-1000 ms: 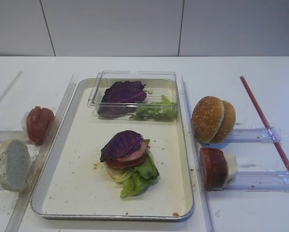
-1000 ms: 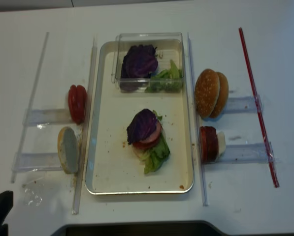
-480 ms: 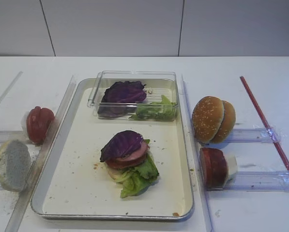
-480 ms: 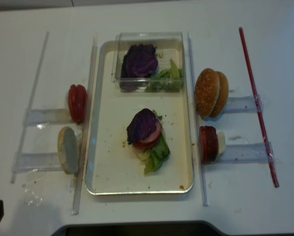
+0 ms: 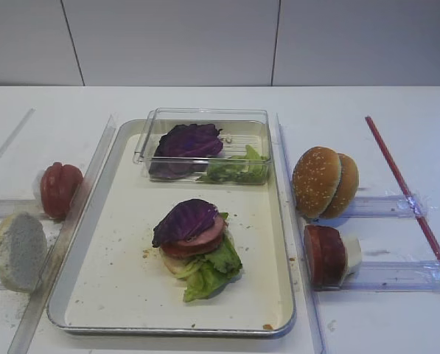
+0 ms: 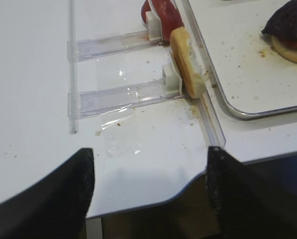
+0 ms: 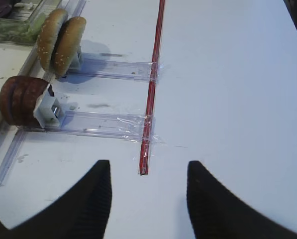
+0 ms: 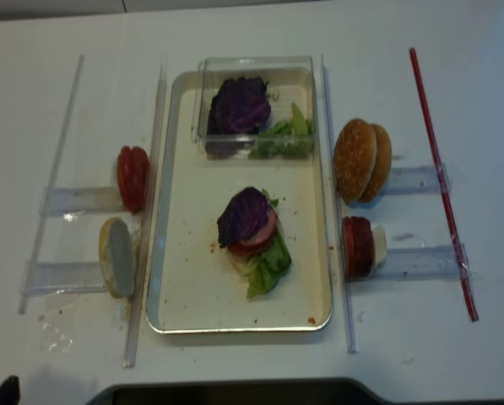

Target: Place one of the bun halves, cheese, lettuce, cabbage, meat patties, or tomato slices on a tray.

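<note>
The silver tray (image 5: pixel 116 295) holds a stack: purple cabbage (image 5: pixel 184 220) on top, a red slice under it, lettuce (image 5: pixel 212 269) below. More cabbage (image 5: pixel 189 140) and lettuce (image 5: pixel 234 169) lie in the clear box. Tomato slices (image 5: pixel 60 189) and a pale bun half (image 5: pixel 18 251) stand left of the tray. Sesame bun halves (image 5: pixel 324 182) and meat patties (image 5: pixel 324 254) stand to its right. My left gripper (image 6: pixel 150 194) hangs open and empty over the table's front edge, short of the pale bun half (image 6: pixel 188 62). My right gripper (image 7: pixel 148 194) is open and empty, right of the patties (image 7: pixel 21 99).
Clear plastic rails and holders (image 5: pixel 385 276) flank the tray on both sides. A red strip (image 7: pixel 150 99) runs along the table right of the buns. The clear box (image 5: pixel 205 118) sits at the tray's far end. Crumbs dot the table near the front left.
My left gripper has drawn back toward the front left corner and is almost out of the overhead view. The food and the tray have not moved.
</note>
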